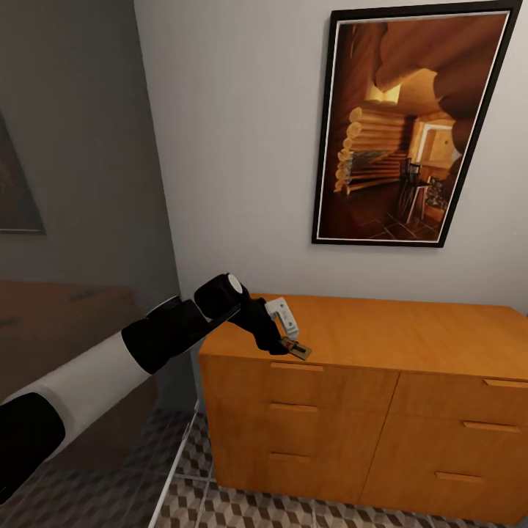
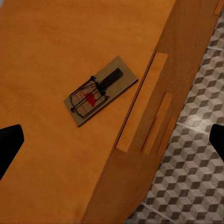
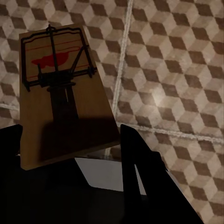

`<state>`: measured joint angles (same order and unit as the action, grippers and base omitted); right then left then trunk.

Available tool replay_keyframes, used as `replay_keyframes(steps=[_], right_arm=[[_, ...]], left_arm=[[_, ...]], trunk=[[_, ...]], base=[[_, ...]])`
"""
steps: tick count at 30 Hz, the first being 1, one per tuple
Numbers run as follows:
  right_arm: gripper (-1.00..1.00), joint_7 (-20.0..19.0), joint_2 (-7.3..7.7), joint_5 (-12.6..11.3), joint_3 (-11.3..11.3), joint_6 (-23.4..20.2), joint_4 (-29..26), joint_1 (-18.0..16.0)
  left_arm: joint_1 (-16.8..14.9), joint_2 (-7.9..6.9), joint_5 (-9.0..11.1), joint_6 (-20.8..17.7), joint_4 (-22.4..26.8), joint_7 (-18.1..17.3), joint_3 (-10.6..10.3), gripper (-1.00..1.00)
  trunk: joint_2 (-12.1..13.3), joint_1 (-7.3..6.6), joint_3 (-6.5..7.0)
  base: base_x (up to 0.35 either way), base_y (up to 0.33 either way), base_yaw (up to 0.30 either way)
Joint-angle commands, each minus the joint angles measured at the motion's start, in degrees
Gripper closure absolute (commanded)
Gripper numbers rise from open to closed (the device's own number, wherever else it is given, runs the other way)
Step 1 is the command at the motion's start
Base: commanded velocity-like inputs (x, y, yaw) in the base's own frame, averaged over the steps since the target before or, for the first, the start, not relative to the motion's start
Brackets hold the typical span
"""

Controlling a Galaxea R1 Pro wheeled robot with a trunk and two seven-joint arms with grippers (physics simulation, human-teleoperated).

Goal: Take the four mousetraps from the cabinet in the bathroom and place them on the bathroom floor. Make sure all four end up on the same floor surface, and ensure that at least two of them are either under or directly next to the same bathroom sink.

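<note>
A tan mousetrap [image 1: 298,350] with a dark wire bar and a red patch lies flat on top of the orange-brown cabinet [image 1: 411,337], close to its front edge. My left gripper [image 1: 287,339] hangs just above it. In the left wrist view its black fingertips [image 2: 9,140] stand wide apart on either side of the mousetrap [image 2: 100,91], open and holding nothing. In the right wrist view my right gripper [image 3: 70,147] is shut on the near end of a second mousetrap [image 3: 60,88], held above the cube-patterned bathroom floor [image 3: 177,70].
The cabinet's drawer fronts with slim bar handles [image 1: 296,366] face me, and the tiled floor [image 1: 242,506] runs along its foot. A framed log-cabin picture [image 1: 411,125] hangs on the wall above. A dark glassy wall stands at the left.
</note>
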<state>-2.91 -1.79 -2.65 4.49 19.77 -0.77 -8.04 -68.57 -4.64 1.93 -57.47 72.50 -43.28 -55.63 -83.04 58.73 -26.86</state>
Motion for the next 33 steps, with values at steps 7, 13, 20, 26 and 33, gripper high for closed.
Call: replay_keyframes(steps=[7,13,20,26,33], right_arm=[[1.0,0.1,0.02,-0.43,0.43,0.18,0.06,-0.04],[1.0,0.1,0.03,-0.43,0.43,0.18,0.06,-0.04],[1.0,0.1,0.03,-0.43,0.43,0.18,0.06,-0.04],[1.0,0.15,0.03,-0.43,0.43,0.18,0.06,-0.04],[1.0,0.19,0.05,-0.43,0.43,0.18,0.06,0.25]], left_arm=[[-0.07,-0.02,0.18,-0.36,0.13,0.03,-0.25,-1.0],[-0.07,0.05,0.25,-0.36,0.04,0.03,-0.29,-1.0],[-0.07,0.39,0.27,-0.31,-0.26,0.02,-0.34,-1.0],[-0.07,0.86,0.27,-0.27,-1.16,0.01,-0.95,-1.0],[-0.07,0.97,0.27,-0.3,-1.36,-0.04,-1.84,-1.0]], trunk=[[-0.04,0.0,-0.06],[-0.04,0.0,-0.06],[-0.04,0.0,-0.06],[-0.04,0.0,-0.06],[-0.04,0.0,-0.06]], base=[[0.0,0.0,0.0],[0.037,0.002,0.0],[0.193,0.074,0.0],[0.213,0.073,0.0],[0.051,0.011,0.0]])
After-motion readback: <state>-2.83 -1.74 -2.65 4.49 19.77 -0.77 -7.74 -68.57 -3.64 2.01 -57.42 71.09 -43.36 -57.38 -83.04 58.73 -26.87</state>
